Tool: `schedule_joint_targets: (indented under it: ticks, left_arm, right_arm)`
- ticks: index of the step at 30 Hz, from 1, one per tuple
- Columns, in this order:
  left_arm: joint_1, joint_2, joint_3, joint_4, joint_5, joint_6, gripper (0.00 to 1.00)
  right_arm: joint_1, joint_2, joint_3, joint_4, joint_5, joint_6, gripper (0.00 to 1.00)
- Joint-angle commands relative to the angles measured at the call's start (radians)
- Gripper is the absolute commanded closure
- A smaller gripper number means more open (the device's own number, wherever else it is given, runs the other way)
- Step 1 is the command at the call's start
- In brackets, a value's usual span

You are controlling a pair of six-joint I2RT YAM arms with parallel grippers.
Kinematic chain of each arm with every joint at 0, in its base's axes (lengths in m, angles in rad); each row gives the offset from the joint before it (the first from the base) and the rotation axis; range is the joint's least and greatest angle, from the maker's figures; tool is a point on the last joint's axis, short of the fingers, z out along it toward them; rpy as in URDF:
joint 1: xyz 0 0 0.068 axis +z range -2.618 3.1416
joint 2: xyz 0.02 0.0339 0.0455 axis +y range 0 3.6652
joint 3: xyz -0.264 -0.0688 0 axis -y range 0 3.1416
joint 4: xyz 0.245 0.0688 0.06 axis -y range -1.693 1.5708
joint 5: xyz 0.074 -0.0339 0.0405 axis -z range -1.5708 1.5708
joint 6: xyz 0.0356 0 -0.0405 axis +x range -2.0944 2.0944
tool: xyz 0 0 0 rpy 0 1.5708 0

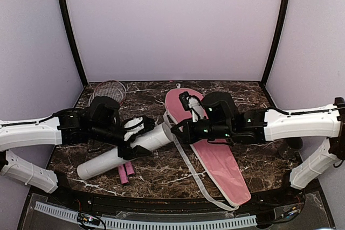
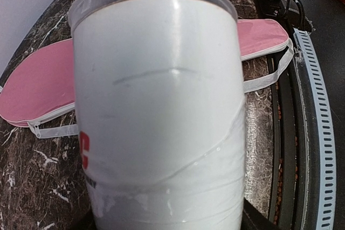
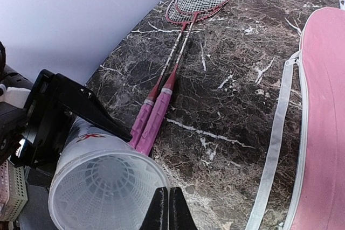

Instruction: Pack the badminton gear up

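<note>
- Two thin red-framed rackets with pink handles [image 3: 153, 117] lie side by side on the dark marble tabletop [image 1: 161, 173], heads at the far left corner, grips pointing toward the near edge.
- Left tool [image 1: 135, 133] is clamped on the long white tube [image 1: 102, 164], jaws spread wide around the barrel, close to its open end.
- That tube runs slantwise over the pink grips, one end toward the near left corner, the open mouth aimed at the tabletop's middle.
- Right tool [image 3: 168, 208] has its fingers pressed together, holding nothing, right at the rim of that mouth.
- Something white and ribbed shows inside the tube, too hazy to name.
- Over to the pink racket-shaped bag [image 1: 215, 157]: flat on the tabletop right of centre, wide end toward the far edge, narrow end at the near edge, white strap [image 3: 272, 149] trailing along its left side.
</note>
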Motion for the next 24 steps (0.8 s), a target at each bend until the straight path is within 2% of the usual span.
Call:
schedule_joint_targets:
  ticks: [1,24]
  left_arm:
    - [-0.001,0.000,0.017,0.029,-0.040,-0.015,0.36]
    - [-0.001,0.009,0.023,0.033,-0.085,-0.032,0.35]
  right_arm:
    - [0.030,0.009,0.031,-0.007,-0.020,-0.048,1.00]
    - [0.104,0.088,0.102,-0.082,0.037,-0.132,1.00]
